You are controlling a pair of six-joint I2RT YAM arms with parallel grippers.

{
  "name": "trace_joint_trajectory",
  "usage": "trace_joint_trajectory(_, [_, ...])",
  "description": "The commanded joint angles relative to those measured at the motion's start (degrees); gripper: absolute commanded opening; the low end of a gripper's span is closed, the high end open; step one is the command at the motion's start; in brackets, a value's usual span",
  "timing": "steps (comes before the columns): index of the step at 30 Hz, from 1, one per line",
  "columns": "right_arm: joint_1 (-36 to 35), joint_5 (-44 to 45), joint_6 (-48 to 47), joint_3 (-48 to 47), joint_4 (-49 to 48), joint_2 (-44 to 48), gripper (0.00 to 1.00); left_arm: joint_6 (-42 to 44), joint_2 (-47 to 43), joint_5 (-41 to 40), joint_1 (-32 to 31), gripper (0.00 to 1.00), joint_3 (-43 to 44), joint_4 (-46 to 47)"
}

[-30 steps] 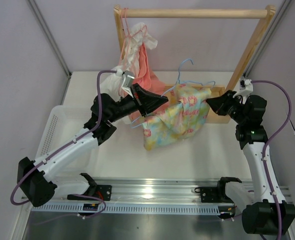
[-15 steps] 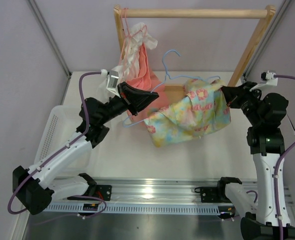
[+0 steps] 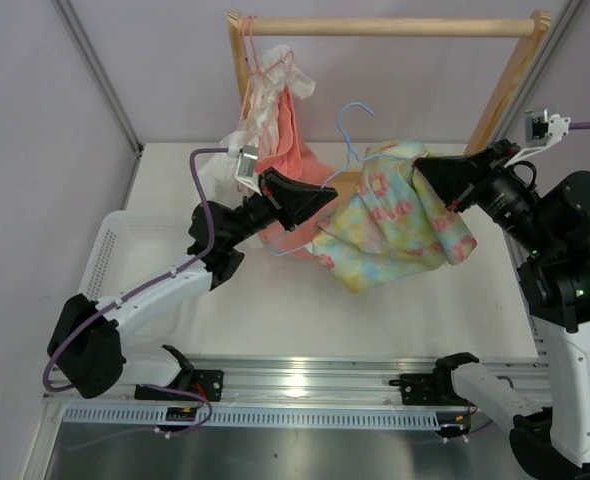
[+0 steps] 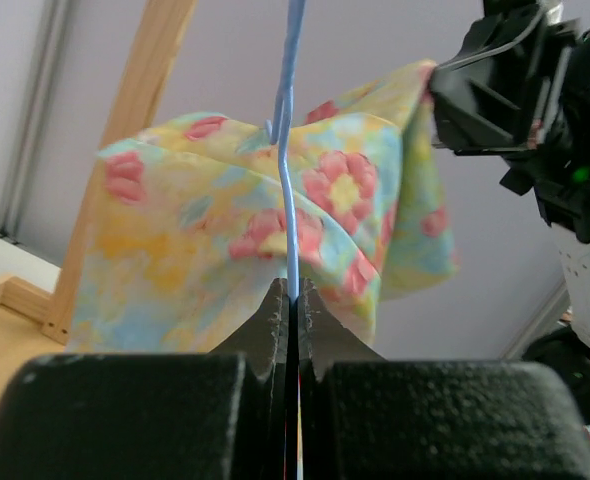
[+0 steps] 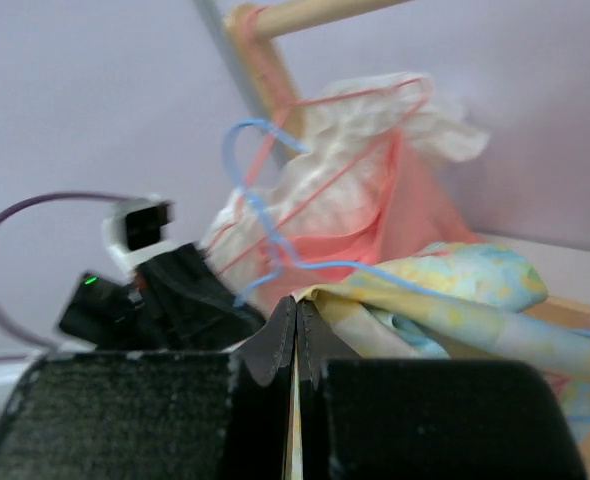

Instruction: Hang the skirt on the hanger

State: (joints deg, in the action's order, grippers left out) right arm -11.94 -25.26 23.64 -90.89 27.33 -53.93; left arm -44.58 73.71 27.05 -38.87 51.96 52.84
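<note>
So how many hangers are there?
2. The blue hanger is pinched in the left gripper with the skirt draped over it. The pink hanger hangs on the wooden rail at the back left, carrying pink and white clothes. More could hide under the clothes.

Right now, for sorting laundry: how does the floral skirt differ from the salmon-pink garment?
The skirt is yellow and blue with pink flowers; the salmon-pink garment is plain. The skirt drapes over the blue hanger held by the left gripper; the salmon-pink garment hangs on a pink hanger from the rack. Both are soft cloth.
</note>
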Motion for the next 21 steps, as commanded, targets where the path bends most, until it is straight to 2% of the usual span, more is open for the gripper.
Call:
trace_joint_trajectory(1, [-7.46, 2.57, -1.40, -4.55, 3.95, -2.04, 0.00, -1.82, 1.69, -2.78, -2.35, 0.00, 2.35, 9.64])
trace_joint_trajectory(3, [-11.67, 6.87, -2.89, -7.09, 6.92, -3.37, 0.00, -3.14, 3.71, -3.75, -2.70, 0.00, 2.96, 12.62])
trace_joint_trajectory(8, [-12.93, 10.56, -4.83, -16.41, 12.29, -7.41, 0.00, -8.85, 5.91, -8.06, -2.61, 0.00, 1.12, 26.07])
trace_joint_trajectory(10, [-12.84, 15.21, -6.40, -19.31, 15.63, -8.90, 0.00, -11.48, 7.23, -7.54, -2.26, 0.00, 1.65, 27.57])
trace_joint_trajectory(11, [-12.84, 20.28, -8.33, -21.50, 18.87, -9.95, 0.00, -12.80, 7.41, -6.32, -2.00, 0.00, 1.39, 31.32])
trace_joint_trajectory(15, [-11.00, 27.42, -10.63, -21.96, 22.23, -9.97, 0.00, -16.15, 3.90, -6.57, 0.63, 0.00, -0.72, 32.77])
trace_joint_trajectory(19, [-5.65, 28.51, -10.55, -21.17, 25.75, -10.67, 0.00, -22.91, 2.14, -6.48, 2.83, 0.00, -3.62, 40.38])
trace_joint_trajectory(21, [-2.83, 27.63, -10.37, -19.07, 25.32, -9.36, 0.00, -23.19, 0.83, -6.75, 3.45, 0.00, -4.41, 40.16])
